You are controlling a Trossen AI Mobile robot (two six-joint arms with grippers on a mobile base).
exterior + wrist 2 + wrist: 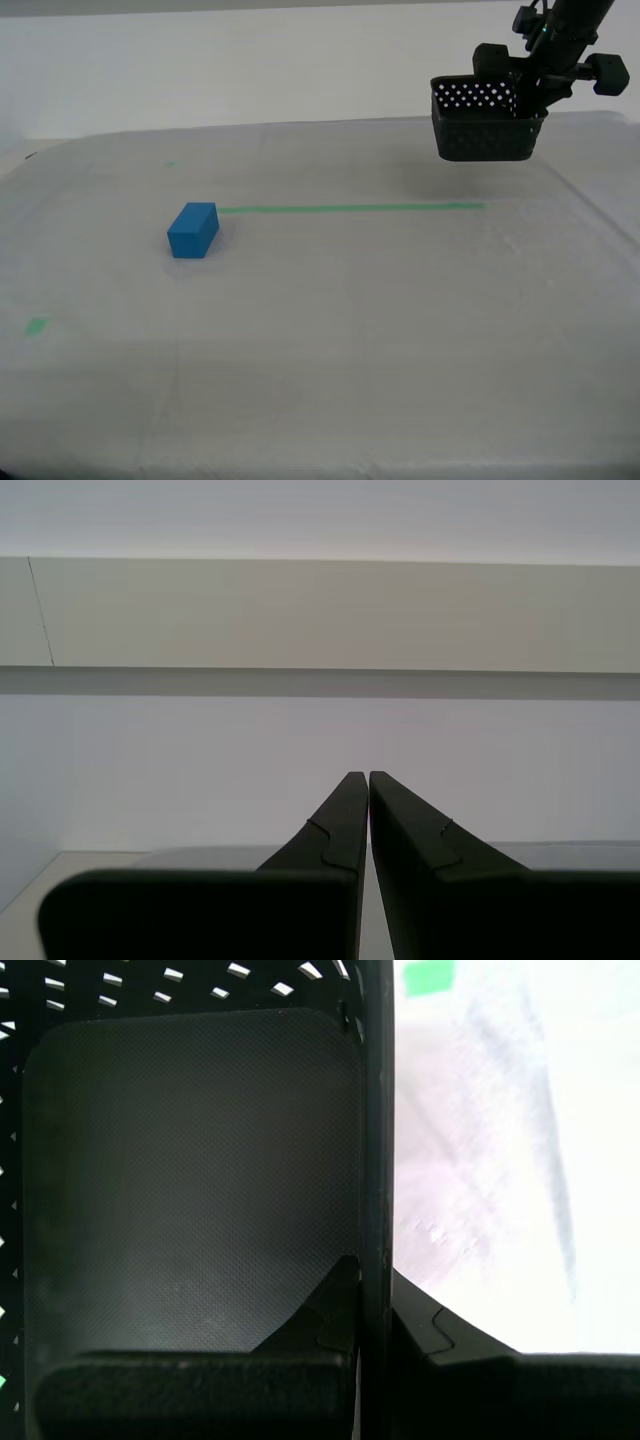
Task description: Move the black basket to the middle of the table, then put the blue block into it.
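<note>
The black basket [485, 120] hangs in the air above the table [330, 360] at the exterior view's upper right, its holed wall facing the camera. My first gripper [527, 100] is shut on the basket's wall; in the first wrist view the wall [372, 1160] runs between the two fingers, with the basket's empty floor [190, 1180] on one side. The blue block [192, 230] lies on the cloth at the exterior view's left, at the end of the green tape line [350, 208]. My second gripper [367, 790] is shut on nothing and faces a pale wall.
A green tape mark [36, 325] sits near the table's edge at the exterior view's left, and a fainter one [170, 163] lies farther back. A crease in the cloth slants down the exterior view's right, below the basket.
</note>
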